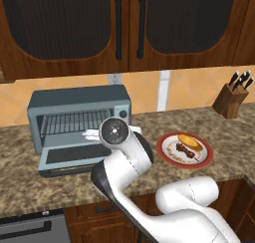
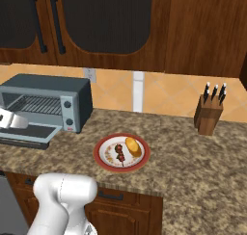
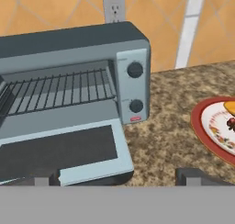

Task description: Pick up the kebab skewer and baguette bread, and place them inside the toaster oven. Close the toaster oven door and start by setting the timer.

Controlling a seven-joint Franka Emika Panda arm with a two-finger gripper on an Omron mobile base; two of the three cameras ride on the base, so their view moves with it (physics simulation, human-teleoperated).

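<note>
Grey-blue toaster oven (image 1: 79,115) stands with door (image 1: 74,157) dropped flat. Gripper (image 3: 118,178) hangs over door's right corner, jaws spread wide, empty. Skewer (image 2: 119,154) and bread (image 2: 133,147) on red-rimmed plate (image 2: 105,163), well right of gripper. Skewer's long axis runs roughly front-to-back.

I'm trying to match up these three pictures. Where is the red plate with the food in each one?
Left base view: the plate sits right of centre, on the counter to the right of the toaster oven.
Right base view: the plate is at the centre, lower right of the oven.
Hand view: the plate is cut off by the right edge.
Shared landmark: the oven, its door folded down.
</note>
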